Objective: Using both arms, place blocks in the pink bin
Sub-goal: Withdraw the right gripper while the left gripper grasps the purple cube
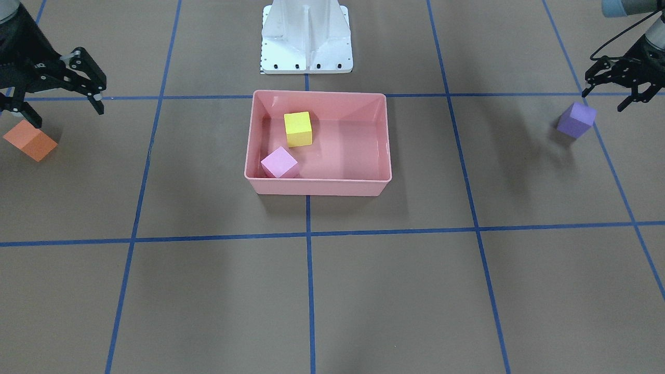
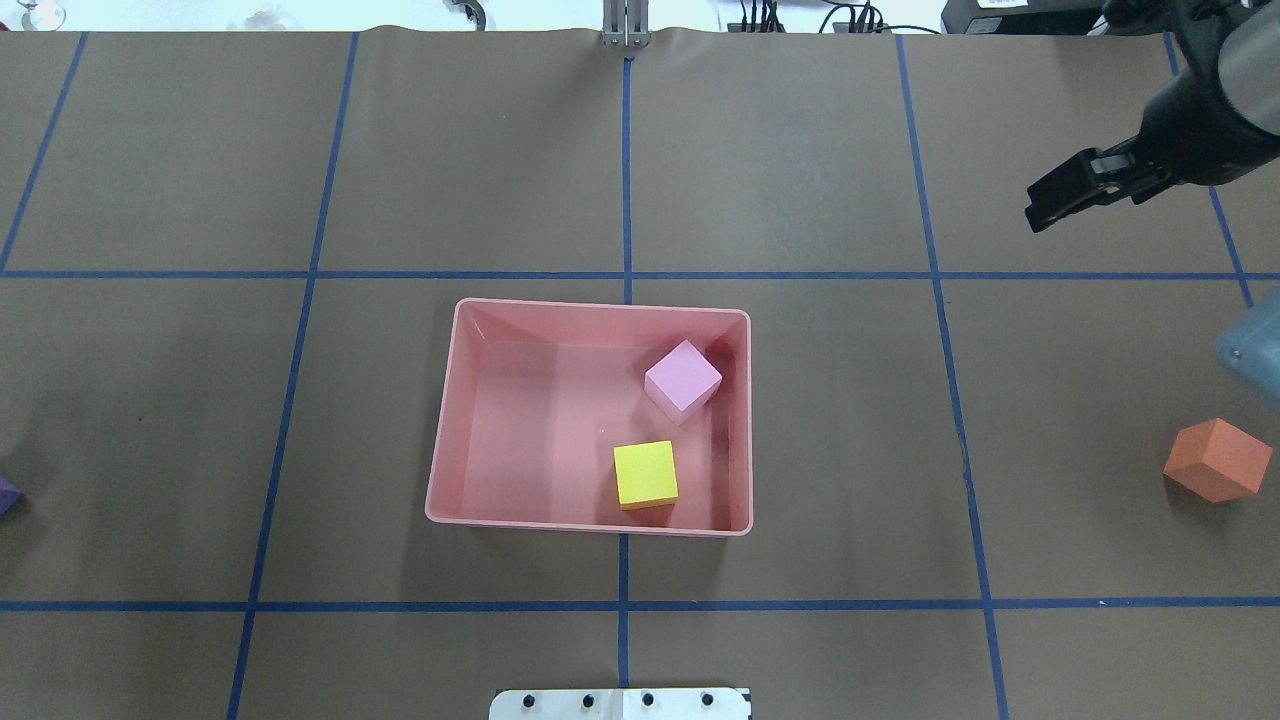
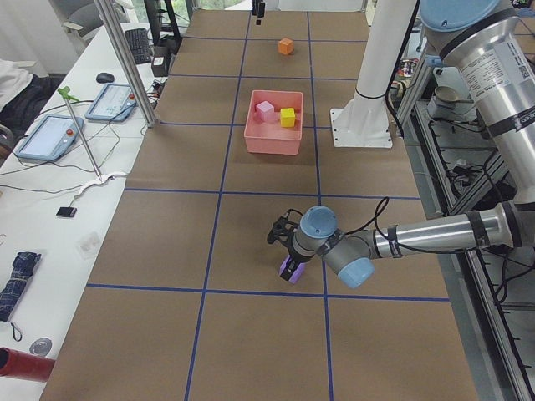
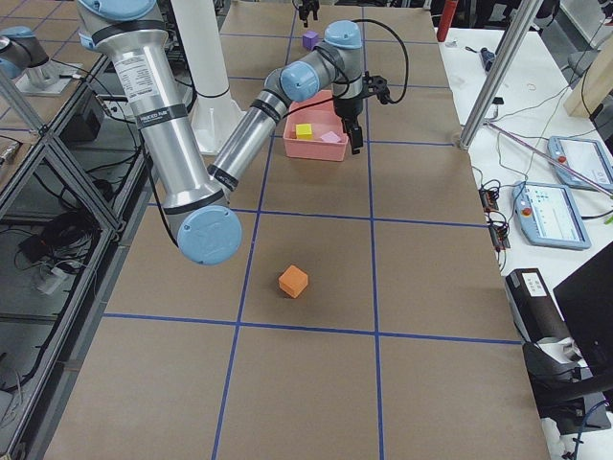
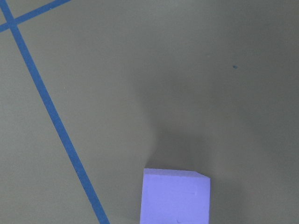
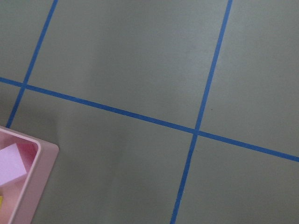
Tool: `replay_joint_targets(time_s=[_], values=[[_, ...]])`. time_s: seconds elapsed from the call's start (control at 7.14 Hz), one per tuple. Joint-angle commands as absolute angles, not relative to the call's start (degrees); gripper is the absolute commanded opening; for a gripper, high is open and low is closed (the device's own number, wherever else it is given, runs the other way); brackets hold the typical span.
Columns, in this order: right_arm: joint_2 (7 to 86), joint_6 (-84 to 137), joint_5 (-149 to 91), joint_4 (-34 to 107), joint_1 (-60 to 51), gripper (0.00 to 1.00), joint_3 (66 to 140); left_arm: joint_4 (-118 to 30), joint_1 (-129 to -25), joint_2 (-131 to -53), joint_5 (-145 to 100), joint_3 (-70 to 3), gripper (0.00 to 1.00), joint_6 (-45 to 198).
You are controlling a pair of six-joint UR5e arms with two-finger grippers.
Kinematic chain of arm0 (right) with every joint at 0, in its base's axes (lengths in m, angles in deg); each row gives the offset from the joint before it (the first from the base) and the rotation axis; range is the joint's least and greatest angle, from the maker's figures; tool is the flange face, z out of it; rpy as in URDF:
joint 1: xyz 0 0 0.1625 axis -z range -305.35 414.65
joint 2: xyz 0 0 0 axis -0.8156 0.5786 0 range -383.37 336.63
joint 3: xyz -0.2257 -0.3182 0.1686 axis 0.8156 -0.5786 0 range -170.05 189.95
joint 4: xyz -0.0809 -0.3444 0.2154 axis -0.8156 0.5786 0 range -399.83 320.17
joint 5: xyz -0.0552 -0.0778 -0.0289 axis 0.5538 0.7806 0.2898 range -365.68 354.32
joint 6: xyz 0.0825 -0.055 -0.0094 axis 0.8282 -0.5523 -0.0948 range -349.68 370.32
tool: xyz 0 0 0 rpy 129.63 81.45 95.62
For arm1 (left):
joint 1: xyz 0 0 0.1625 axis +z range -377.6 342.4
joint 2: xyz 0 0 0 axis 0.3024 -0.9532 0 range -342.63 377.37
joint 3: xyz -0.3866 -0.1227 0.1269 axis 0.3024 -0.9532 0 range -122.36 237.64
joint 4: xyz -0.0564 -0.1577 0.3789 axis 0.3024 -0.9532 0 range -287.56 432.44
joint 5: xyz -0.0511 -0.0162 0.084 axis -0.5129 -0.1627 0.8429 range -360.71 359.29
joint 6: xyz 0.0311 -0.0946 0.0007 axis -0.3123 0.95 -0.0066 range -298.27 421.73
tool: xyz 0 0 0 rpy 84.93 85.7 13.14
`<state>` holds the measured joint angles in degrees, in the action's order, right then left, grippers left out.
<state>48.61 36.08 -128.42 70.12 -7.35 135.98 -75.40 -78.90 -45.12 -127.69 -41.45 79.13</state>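
Yellow block [image 1: 297, 129] and lilac block [image 1: 279, 162] lie in the pink bin [image 1: 318, 187]. Well apart from it, we hold the left gripper [image 1: 602, 99] open by the purple block [image 1: 575, 119], ready to grasp. Across the bin, the right gripper [image 1: 65, 113], also open, hangs raised, short of the orange block [image 1: 30, 141].

Bright, even light from overhead. Soft shadows around pink bin [image 1: 317, 187] and beside purple block [image 5: 175, 198]. Sheen on bin floor. Sharp focus throughout; washed out along overhead view's top edge.
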Motion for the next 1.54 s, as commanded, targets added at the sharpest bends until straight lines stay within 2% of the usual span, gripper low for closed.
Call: replay_joint_targets(time_s=[0.0, 1.26, 1.4], values=[[52.5, 29.3, -130.4, 70.1, -11.0, 1.00, 136.0, -75.3, -77.1, -46.9, -127.3, -40.2, 1.00, 80.1], [54.9, 27.5, -130.9, 70.0, -12.2, 1.00, 136.0, -75.5, -70.1, -52.8, -123.9, -33.0, 0.99, 84.0], [55.1, 27.5, -130.9, 70.0, -12.2, 1.00, 135.9, -75.6, -69.6, -52.9, -123.7, -32.9, 0.78, 83.6]])
